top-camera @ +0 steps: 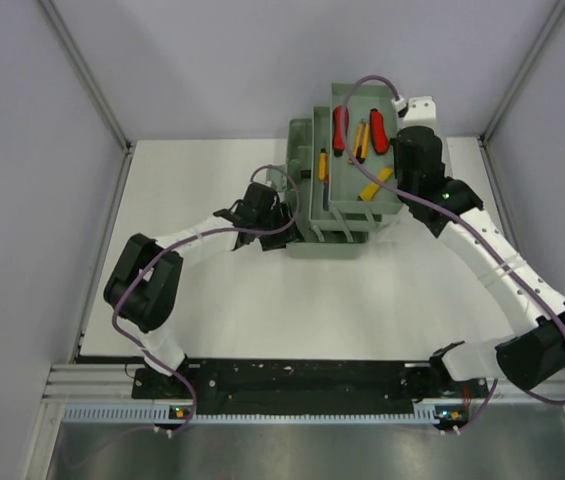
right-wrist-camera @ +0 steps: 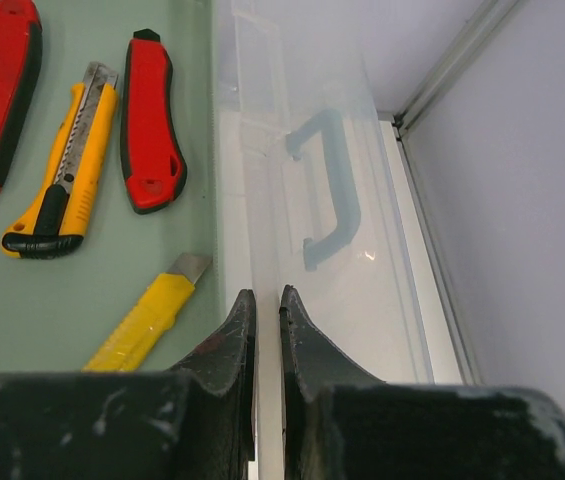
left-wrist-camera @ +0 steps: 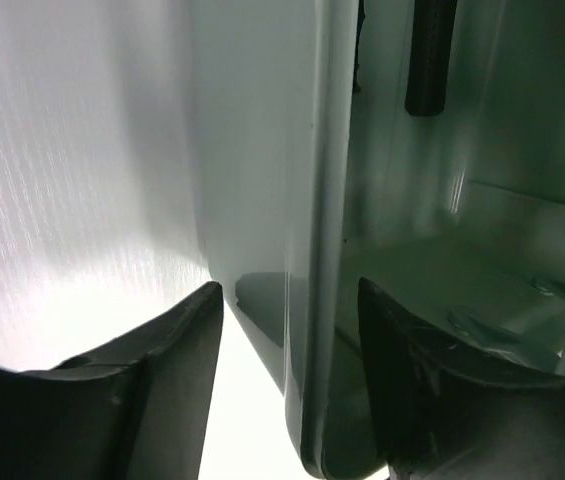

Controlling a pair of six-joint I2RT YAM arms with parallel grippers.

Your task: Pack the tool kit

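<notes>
We see toolbox at far middle of tabletop, trays fanned out, tools lying in top tray. Left jaws apart, straddling box wall: wall runs straight ahead between them, gap either side. Right jaws together at clear lid's edge, beside tray; lid ahead, just right. Whether they pinch lid, we cannot tell. We judge folding trays shut comes next.

1. The left arm reaches forward with its elbow bent out to the left. The left gripper has its fingers standing apart.
2. The right arm stretches forward with its wrist turned inward. The right gripper has its fingers pressed nearly together.
</notes>
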